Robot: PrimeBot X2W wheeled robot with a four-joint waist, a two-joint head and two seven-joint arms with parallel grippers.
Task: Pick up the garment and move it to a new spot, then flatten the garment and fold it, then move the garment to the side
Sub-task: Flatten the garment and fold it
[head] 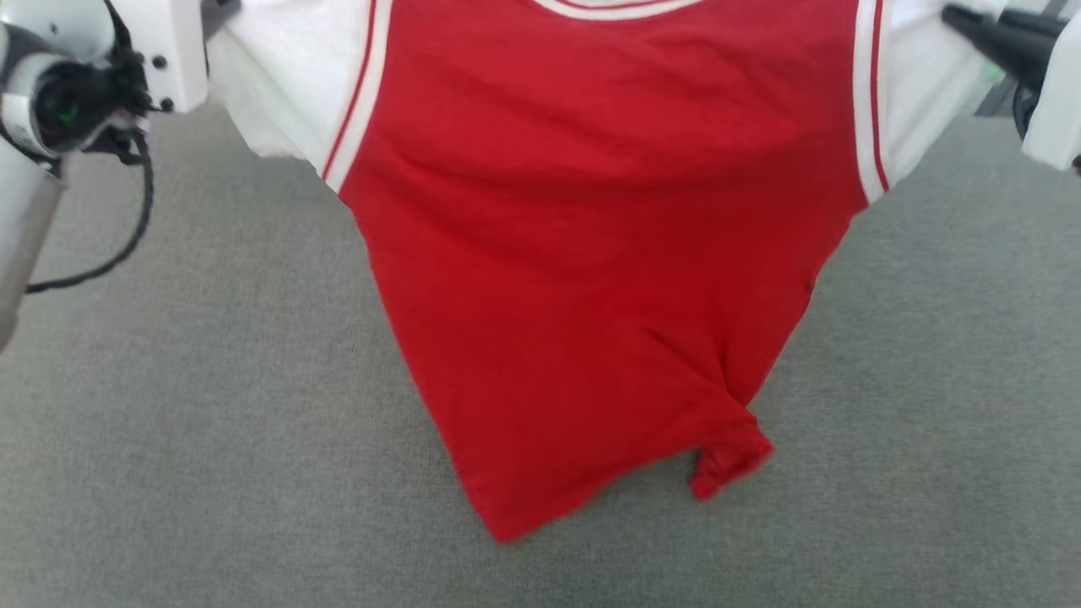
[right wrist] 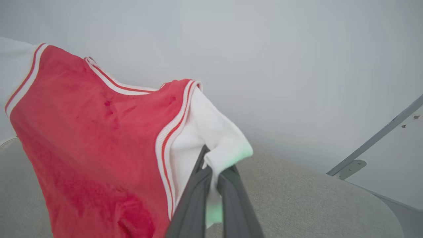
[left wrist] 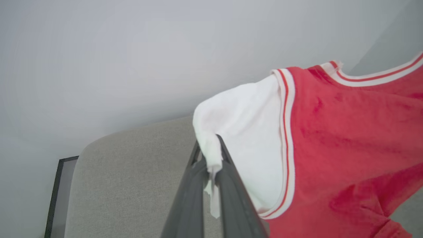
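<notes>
the garment (head: 591,279) hung spread between both arms over the grey padded table (head: 211,439), one hem corner (head: 728,456) twisted under. the left gripper (left wrist: 209,150) was clenched on one white sleeve, the right gripper (right wrist: 216,167) on the other. lowering well probably meant keeping both grips level and taut, dragging so that corner unrolled. a pale wall (left wrist: 132,49) stood behind; only the twist looked troublesome.

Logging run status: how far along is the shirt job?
Done: the pick-up. The garment hangs spread between the left gripper, shut on one white sleeve, and the right gripper, shut on the other. In hand: the move to a new spot, with the garment held over the grey surface; whether its hem touches I cannot tell. Left: laying it flat, folding, moving it aside; nothing is folded yet.
</notes>
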